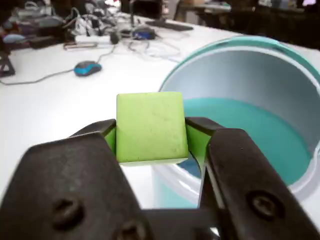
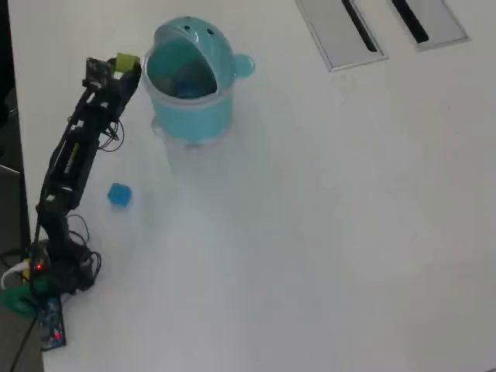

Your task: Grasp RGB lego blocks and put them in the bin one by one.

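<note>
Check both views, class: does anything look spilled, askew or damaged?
Nothing stands out. The bin stands upright, the gripper holds the yellow-green block squarely beside its rim, and the blue block lies on the table.

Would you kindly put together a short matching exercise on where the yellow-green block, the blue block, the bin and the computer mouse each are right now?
Things:
1. yellow-green block
2. blue block
3. bin
4. computer mouse

Places:
A. lying on the table beside the arm
B. clamped in the gripper
C. far back on the table in the wrist view
D. standing open right next to the gripper

Pairs: 1-B, 2-A, 3-D, 4-C
</note>
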Robot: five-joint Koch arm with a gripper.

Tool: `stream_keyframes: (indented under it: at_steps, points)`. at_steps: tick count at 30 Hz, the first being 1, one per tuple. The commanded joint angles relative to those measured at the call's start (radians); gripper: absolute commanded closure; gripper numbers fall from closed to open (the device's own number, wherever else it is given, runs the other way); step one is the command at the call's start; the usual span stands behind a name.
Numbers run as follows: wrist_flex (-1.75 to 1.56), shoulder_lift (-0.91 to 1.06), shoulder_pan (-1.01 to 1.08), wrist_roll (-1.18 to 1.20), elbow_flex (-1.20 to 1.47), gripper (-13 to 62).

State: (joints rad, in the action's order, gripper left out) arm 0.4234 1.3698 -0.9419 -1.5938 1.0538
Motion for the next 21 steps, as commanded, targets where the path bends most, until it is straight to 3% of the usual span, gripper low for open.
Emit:
stream_keyframes:
  at_steps: [1, 8, 9, 16, 21]
  points:
    - [-0.095, 0.006, -0.006, 0.014, -0.118, 39.6]
    - [-0.23, -0.163, 0.035, 0.012, -0.256, 39.4]
    - [-0.23, -0.225, 0.058, 0.012, -0.376, 39.4]
    - [-0.264, -0.264, 0.103, 0.009, -0.417, 38.8]
    - [-0.29, -0.293, 0.146, -0.011, -0.425, 27.9]
